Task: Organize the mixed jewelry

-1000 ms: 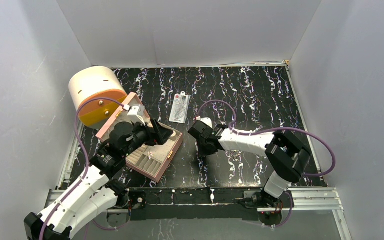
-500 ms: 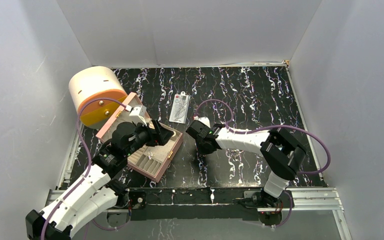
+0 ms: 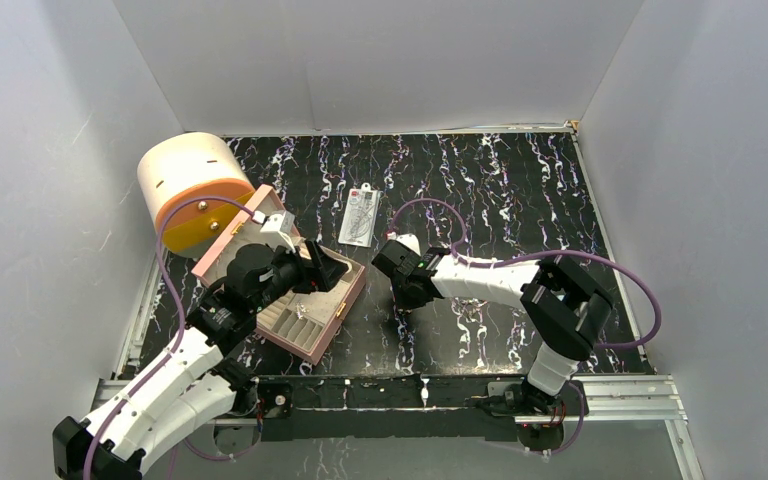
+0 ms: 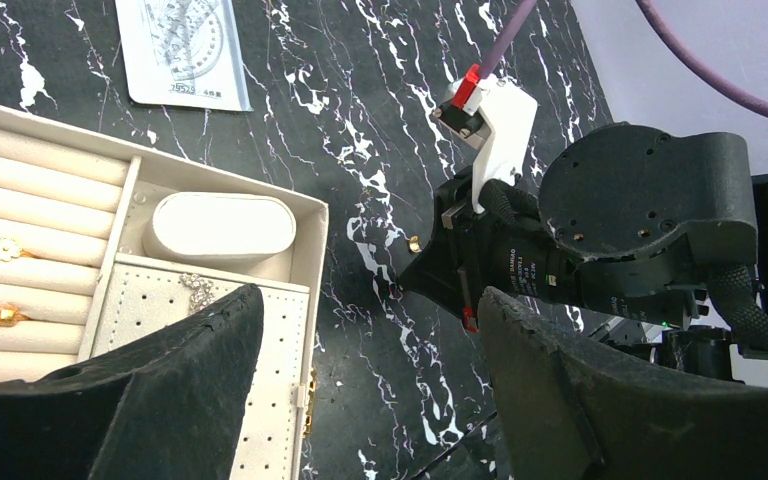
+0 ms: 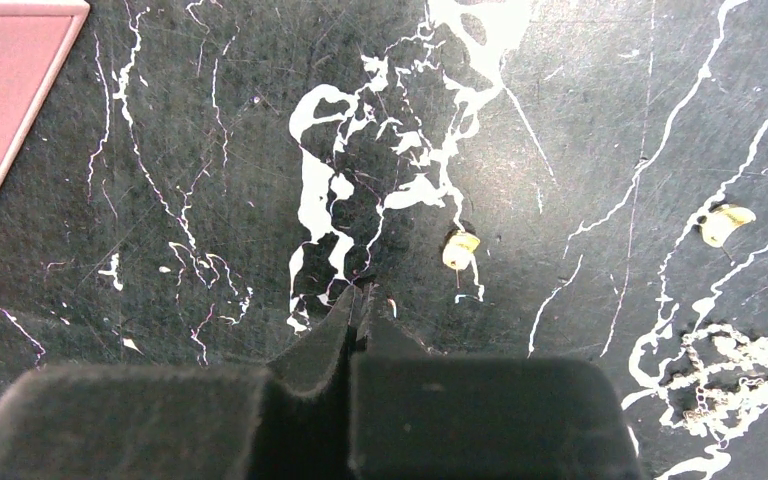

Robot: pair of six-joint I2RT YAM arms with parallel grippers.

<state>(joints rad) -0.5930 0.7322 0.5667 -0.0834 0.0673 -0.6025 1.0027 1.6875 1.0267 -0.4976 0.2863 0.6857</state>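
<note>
Right gripper (image 5: 360, 300) sat low over the black marbled surface (image 5: 160, 150), jaws pressed together tip to tip, nothing seen between them. One gold stud (image 5: 460, 248) lay loose on the surface just beside those tips, to their right in the wrist view, not touching. A second stud (image 5: 725, 222) lay farther right, and a thin chain (image 5: 730, 375) was bunched below it near the frame edge. Left gripper (image 4: 360, 400) hung over the right-hand part of the open pink box (image 3: 315, 335), jaws wide apart and holding nothing. In the box's cream ring rolls (image 4: 40, 200) sat a flower-shaped gold piece (image 4: 5, 248) and another gold piece (image 4: 0, 315). A small silvery piece (image 4: 198, 290) lay on the perforated panel (image 4: 145, 295). Clear packet (image 3: 360, 215) lay flat beyond the box, apart from both grippers.
</note>
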